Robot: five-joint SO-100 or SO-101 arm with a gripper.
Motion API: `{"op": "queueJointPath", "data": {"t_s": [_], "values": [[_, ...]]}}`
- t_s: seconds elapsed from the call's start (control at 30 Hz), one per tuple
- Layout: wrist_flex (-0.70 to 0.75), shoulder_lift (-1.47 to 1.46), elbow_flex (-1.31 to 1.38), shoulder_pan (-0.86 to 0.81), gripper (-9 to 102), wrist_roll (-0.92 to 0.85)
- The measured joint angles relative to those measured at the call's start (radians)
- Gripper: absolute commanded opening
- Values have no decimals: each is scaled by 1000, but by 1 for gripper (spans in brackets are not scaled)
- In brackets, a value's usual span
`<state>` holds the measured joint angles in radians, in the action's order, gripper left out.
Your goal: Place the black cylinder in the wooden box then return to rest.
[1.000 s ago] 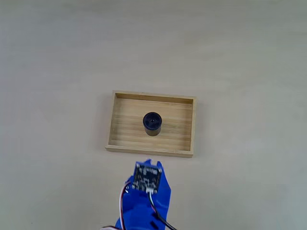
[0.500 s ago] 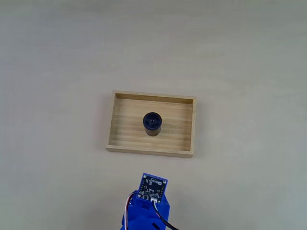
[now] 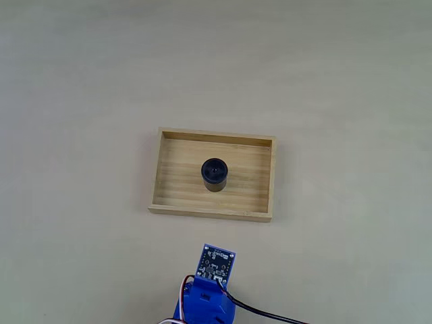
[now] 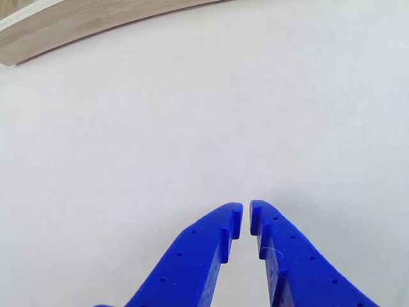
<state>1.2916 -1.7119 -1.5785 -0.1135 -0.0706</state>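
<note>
Cylinder (image 3: 215,173) stands in the box (image 3: 169,202) while the empty, nearly closed gripper (image 4: 246,214) has pulled back nearer, approaching rest.

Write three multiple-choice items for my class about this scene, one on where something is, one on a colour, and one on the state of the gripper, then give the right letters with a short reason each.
1. Where is the black cylinder?
A. On the bare table beside the box
B. Standing on the floor of the wooden box
C. Held between the fingers

2. What colour are the fingers of the gripper?
A. Blue
B. Orange
C. White

3. How does the gripper stand?
A. Wide open over the box
B. Clamped on the cylinder
C. Shut on nothing, fingertips nearly meeting

Answers:
1 B, because the fixed view shows the cylinder upright near the middle of the box floor, clear of the walls.
2 A, because the other view shows both fingers bright blue.
3 C, because the other view shows a thin slit between the tips, over bare table.
</note>
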Motion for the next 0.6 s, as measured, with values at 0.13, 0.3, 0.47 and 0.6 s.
{"op": "queueJointPath", "data": {"t_s": [0.13, 0.3, 0.47, 0.6], "values": [[46, 0, 0, 3, 0, 0], [66, 0, 0, 20, 0, 0], [66, 0, 0, 20, 0, 0], [66, 0, 0, 20, 0, 0]]}}
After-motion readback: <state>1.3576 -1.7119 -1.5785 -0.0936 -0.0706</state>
